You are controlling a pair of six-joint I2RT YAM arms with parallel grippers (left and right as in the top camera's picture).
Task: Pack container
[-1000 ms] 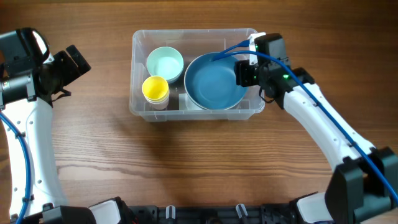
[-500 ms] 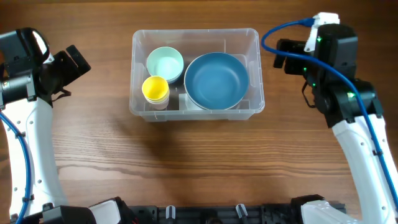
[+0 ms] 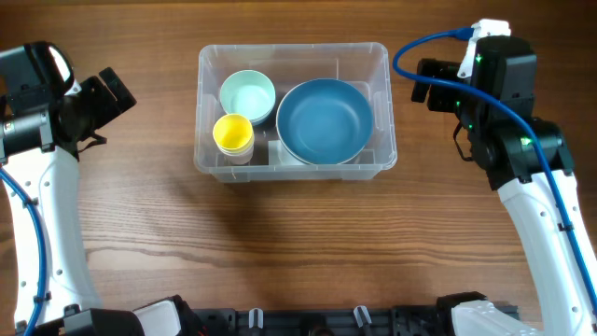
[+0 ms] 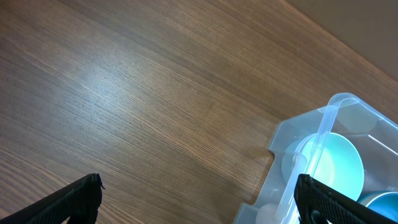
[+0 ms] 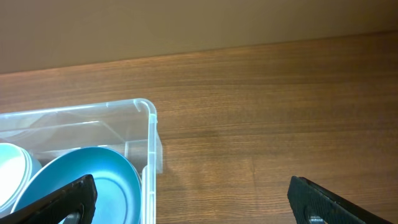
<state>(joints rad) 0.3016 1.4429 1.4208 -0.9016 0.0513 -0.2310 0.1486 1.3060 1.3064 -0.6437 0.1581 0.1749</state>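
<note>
Pulling clear, the right gripper [image 3: 424, 84] hangs spread and empty; the container [image 3: 293, 47] sits just left of it, the blue bowl [image 3: 325, 121] now left inside beside the pale bowl [image 3: 247, 95] and yellow cup [image 3: 233, 133]; packing looks finished; the left gripper [image 3: 112, 93] gapes idle too.

Left arm [image 3: 51, 215]: white shell, blue cable [image 3: 39, 271].
Right arm [image 3: 527, 219]: white shell, black joints, looping blue cord [image 3: 395, 63], green light [image 3: 524, 142].
Left gripper [image 4: 199, 194], right gripper [image 5: 193, 194]: black fingers [image 4: 74, 202].
</note>
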